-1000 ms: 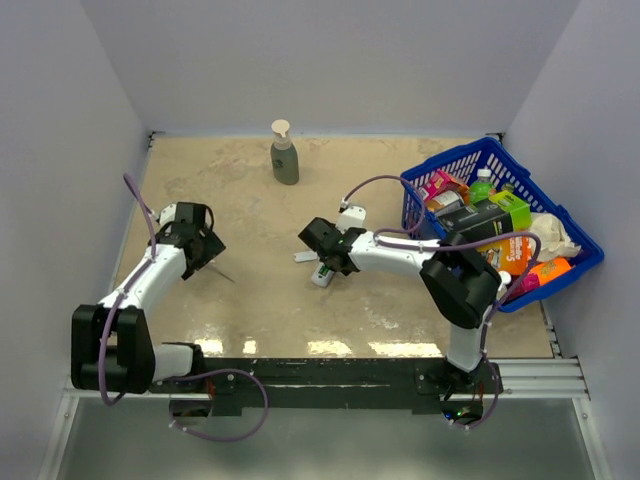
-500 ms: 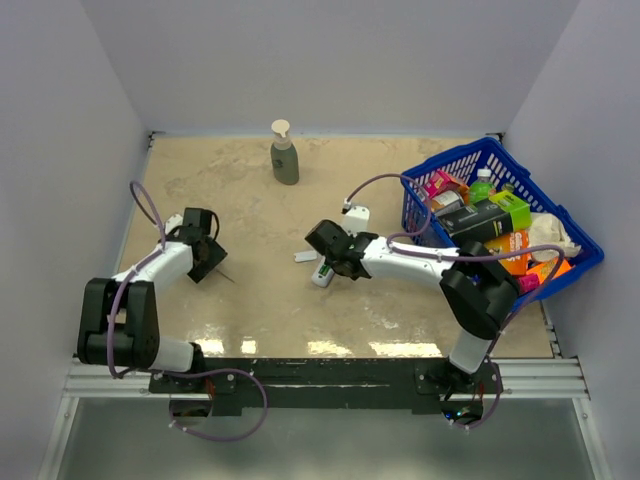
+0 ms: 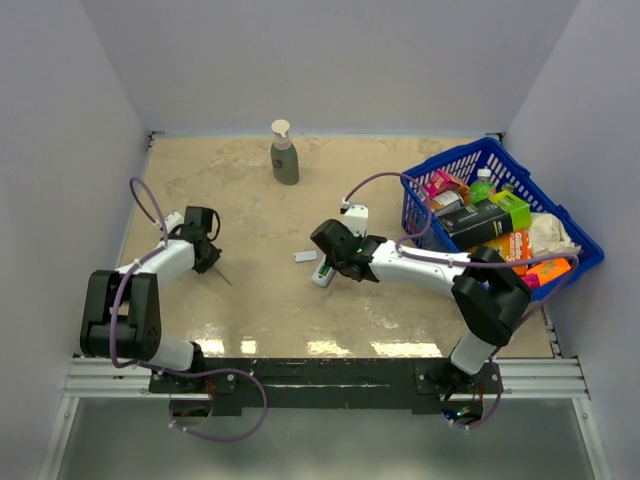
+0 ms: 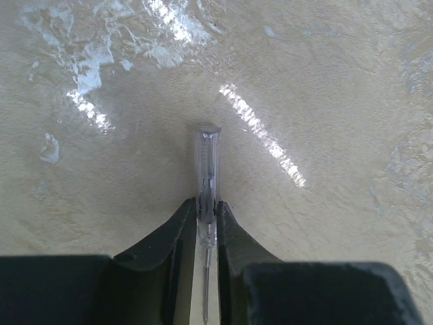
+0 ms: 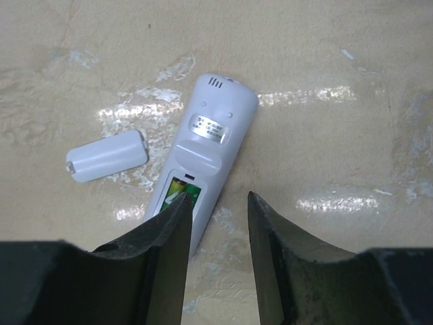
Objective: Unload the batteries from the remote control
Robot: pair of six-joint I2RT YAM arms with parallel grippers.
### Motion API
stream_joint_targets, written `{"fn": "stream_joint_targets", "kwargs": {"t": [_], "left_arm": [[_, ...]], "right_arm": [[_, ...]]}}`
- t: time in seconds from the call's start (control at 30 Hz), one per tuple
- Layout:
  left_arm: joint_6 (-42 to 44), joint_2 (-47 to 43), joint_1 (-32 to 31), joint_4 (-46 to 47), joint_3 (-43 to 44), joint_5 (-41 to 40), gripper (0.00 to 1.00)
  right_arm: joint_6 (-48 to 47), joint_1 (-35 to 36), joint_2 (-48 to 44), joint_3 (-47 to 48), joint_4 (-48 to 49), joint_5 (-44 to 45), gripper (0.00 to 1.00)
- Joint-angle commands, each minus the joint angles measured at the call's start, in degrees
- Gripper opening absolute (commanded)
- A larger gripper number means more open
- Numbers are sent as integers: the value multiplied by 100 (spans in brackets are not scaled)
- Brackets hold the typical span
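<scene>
While the right gripper [image 5: 220,200] is held part open with nothing between its jaws, bare table [image 5: 338,122] and part of the remote's near end are seen in the gap. The remote control [image 5: 206,145] is found mostly off that gap toward 11 o'clock, its near end partly tucked beneath the finger on that side. Its long axis is laid from 7 o'clock to 1 o'clock in the right wrist view, so it is slanted across the line of the jaws rather than matched to it. The batteries [image 5: 181,193] are shown as a patch of green in the open recess at the remote's near end, just beside the fingertip. It is judged that a small shift toward 10 o'clock and a turn of the wrist would be called for before the green could be reached. The detached cover [image 5: 107,156] is seen lying flat at 9 o'clock of the remote, apart from it. From above, the right gripper [image 3: 335,250] is placed directly by the remote control [image 3: 323,272]. The left gripper [image 3: 205,255] is set well apart at the table's 9 o'clock side, so the right arm is plainly the nearer. The left wrist view reveals that the left gripper [image 4: 206,206] is pinched tight on a thin clear stick [image 4: 206,156] pointing to 12 o'clock. The green recess is made out most clearly in the right wrist view.
</scene>
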Motion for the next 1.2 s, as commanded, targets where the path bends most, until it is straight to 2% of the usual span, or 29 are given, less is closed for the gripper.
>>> {"fn": "stream_joint_targets", "kwargs": {"t": [0.0,0.07,0.13,0.27,0.33,0.4,0.47,0.63,0.67,0.77,0.97,1.17], "left_arm": [[336,206,45,-339,-15,118,13],[495,127,45,-366,37,275,0],[758,-66,45,-331,64,468,0],[1365,-750,36,143,-137,1538,0],[1646,-1339,10,511,-304,1927,0],[1813,-1813,-42,566,-463,2279,0],[1945,-2121,-60,584,-524,2786,0],[2297,-2430,-78,952,-691,4334,0],[2350,-2501,-95,996,-709,4807,0],[2359,-2694,-305,1198,-762,5293,0],[2333,-2555,-1113,1708,-788,5839,0],[2289,-2466,-1273,1902,-771,5954,0]], "right_arm": [[-323,2,-472,-80,543,-365,42],[-490,2,-604,-141,762,-627,42],[-813,2,-744,-229,1103,-926,43],[-1763,-6,-1051,-458,2089,-2689,48],[-2035,-41,-1131,-459,2563,-3175,51],[-2273,-173,-1071,-257,2566,-3876,52],[-2511,-296,-965,77,2337,-4117,53],[-2424,-822,-912,95,2915,-5450,55],[-2433,-859,-842,165,2943,-5672,57],[-2766,-868,-430,692,2601,-6533,58],[-2758,-868,230,1361,2152,-7053,58],[-2968,-868,512,1756,1494,-7028,55]]}}
